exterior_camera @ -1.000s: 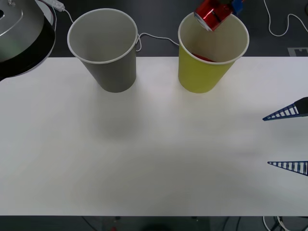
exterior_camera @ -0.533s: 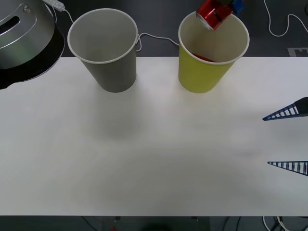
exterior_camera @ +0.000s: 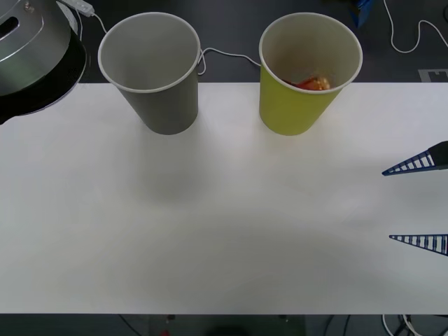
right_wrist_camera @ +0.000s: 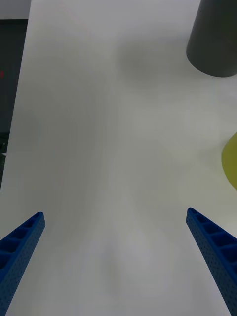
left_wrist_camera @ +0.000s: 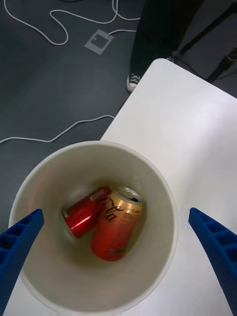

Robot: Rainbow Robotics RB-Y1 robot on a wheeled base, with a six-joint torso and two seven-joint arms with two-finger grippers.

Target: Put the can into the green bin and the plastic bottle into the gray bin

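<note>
White tabletop; the can (left_wrist_camera: 114,224) lies in the green bin (exterior_camera: 294,112); both ribbed grippers gape, left gripper (left_wrist_camera: 118,266), right gripper (exterior_camera: 418,201).

I note a white bench (exterior_camera: 224,231), matte and evenly lit, with soft shadows. Beyond its far edge the floor (exterior_camera: 231,28) is dark gray. White cables (left_wrist_camera: 59,131) trail loosely across it, and a pale square marker (left_wrist_camera: 99,41) lies flat there.

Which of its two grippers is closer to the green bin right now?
The left gripper: it hangs open right above the green bin. The right gripper waits open over the table's right edge, well away.
</note>
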